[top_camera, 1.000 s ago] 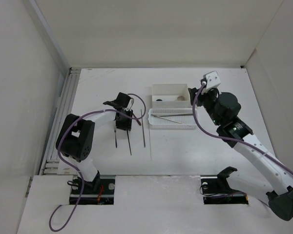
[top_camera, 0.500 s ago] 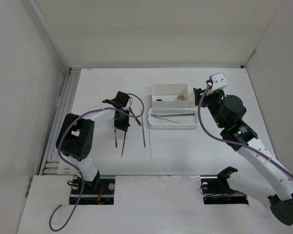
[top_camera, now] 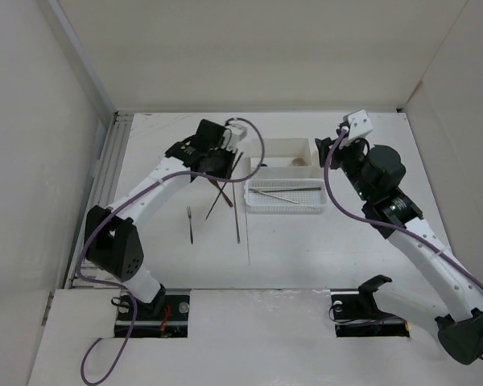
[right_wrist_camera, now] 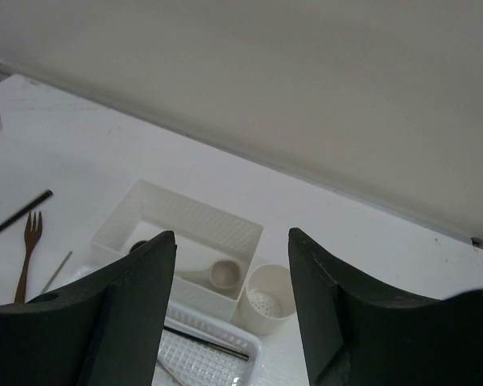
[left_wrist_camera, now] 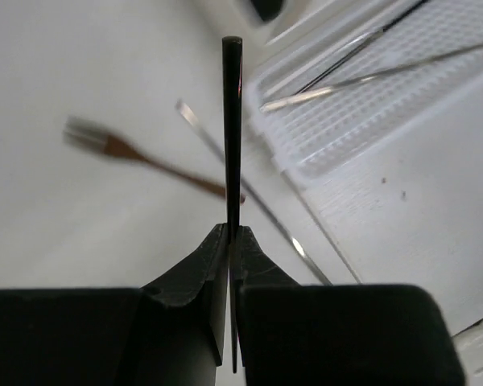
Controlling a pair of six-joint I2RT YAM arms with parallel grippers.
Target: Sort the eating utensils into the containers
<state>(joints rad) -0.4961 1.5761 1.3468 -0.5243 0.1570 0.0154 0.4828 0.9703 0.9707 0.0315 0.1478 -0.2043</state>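
Observation:
My left gripper is shut on a dark chopstick and holds it tilted above the table, just left of the white box. In the left wrist view the chopstick sticks straight out from the closed jaws. A brown fork and a silvery chopstick lie on the table. The perforated basket holds a silvery and a dark chopstick. My right gripper is open and empty above the cup. The cream spoon lies in the box.
A dark item lies in the box's left end. The fork and the silvery chopstick also show in the right wrist view. White walls enclose the table at the back and both sides. A ribbed rail runs along the left edge.
My left gripper has lifted the dark chopstick off the table and carried it back and right toward the box. The fork stayed on the table. The right gripper shifted only slightly.

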